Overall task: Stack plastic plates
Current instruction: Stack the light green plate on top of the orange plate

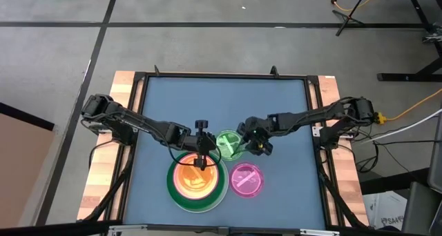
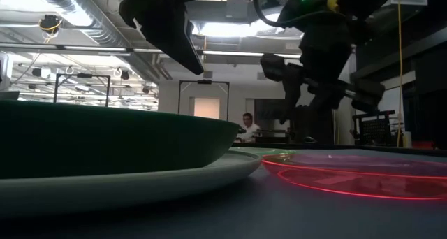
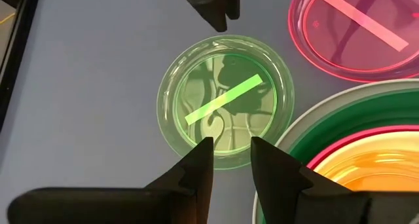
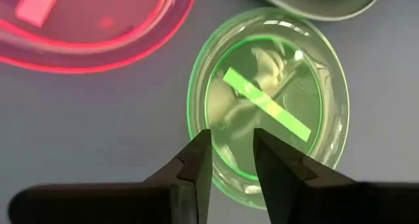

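The right gripper (image 1: 257,143) hangs just right of the small green plate (image 1: 228,144), fingers a little apart and empty, poised over its rim. The left gripper (image 1: 201,153), likewise slightly parted and empty, hovers above the orange plate (image 1: 195,179) topping the stack (image 1: 173,188), left of the green one. The right arm looks nearer. A pink plate (image 1: 246,180) lies close by on the blue desk (image 1: 228,98). A person (image 2: 246,126) sits far behind.

The high view looks straight down on the table (image 1: 159,112), the low view skims level across it, and both wrist views stare down close at the small green plate (image 3: 224,99).
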